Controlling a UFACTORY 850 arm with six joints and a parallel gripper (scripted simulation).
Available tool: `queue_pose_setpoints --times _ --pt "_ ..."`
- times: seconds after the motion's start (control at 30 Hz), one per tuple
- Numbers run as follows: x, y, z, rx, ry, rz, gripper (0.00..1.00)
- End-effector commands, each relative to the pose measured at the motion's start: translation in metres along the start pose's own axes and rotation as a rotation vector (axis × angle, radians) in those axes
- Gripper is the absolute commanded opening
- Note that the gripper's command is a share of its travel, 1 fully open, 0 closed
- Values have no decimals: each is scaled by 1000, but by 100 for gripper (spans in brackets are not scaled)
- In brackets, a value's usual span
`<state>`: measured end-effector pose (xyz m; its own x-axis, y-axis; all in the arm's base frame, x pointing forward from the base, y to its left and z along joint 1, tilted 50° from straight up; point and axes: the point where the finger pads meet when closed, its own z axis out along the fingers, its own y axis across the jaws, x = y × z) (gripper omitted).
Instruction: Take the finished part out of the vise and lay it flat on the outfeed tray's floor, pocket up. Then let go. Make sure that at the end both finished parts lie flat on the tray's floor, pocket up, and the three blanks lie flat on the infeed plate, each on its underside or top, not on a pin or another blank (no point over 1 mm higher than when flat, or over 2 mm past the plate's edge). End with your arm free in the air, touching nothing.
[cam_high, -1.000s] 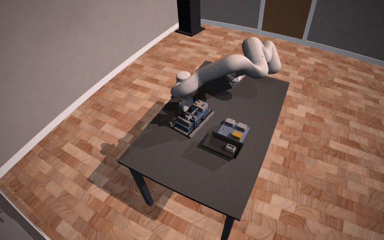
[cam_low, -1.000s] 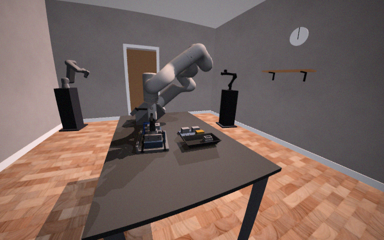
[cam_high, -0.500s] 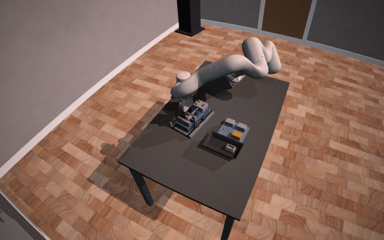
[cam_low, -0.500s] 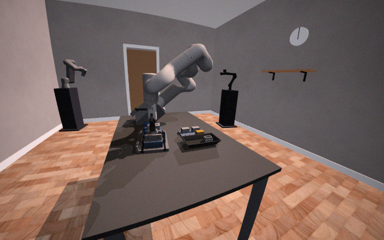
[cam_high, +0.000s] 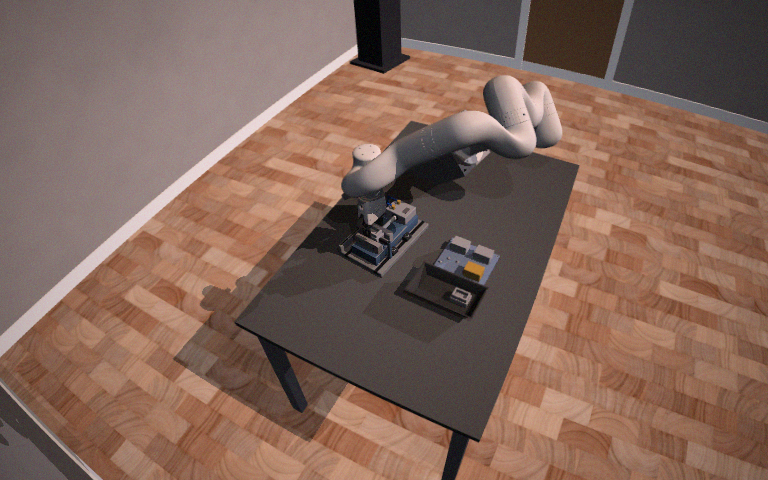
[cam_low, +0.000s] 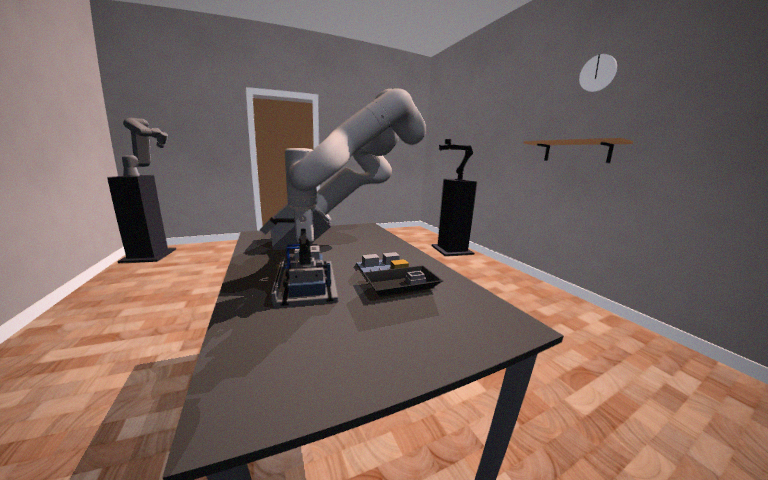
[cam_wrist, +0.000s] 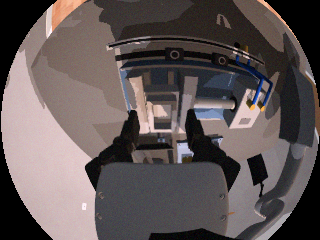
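Note:
The blue and grey vise (cam_high: 383, 237) stands on its baseplate at the table's left side; it also shows in the exterior view (cam_low: 305, 275) and the wrist view (cam_wrist: 182, 87). A pale part (cam_wrist: 162, 111) sits between the vise jaws. My gripper (cam_wrist: 162, 117) points straight down over the vise, also seen in the top and exterior views (cam_high: 372, 229) (cam_low: 304, 249). It is open, with one dark finger on each side of the part, and I cannot tell whether they touch it. The dark outfeed tray (cam_high: 444, 289) (cam_low: 403, 280) lies to the right of the vise.
A small grey pocketed part (cam_high: 461, 294) lies in the tray's right corner. Behind the tray a blue plate (cam_high: 467, 259) carries two grey blocks and a yellow block (cam_high: 474, 270). The vise has a handle and blue fittings (cam_wrist: 256, 94) on one end.

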<state>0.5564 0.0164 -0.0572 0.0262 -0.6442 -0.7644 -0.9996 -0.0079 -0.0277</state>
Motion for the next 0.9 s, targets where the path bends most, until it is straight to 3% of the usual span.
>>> queue_pose_setpoints --times 0.0,0.87 --pt "0 -1 1 2 1 -1 69" --pt "0 -1 7 2 1 -1 69"
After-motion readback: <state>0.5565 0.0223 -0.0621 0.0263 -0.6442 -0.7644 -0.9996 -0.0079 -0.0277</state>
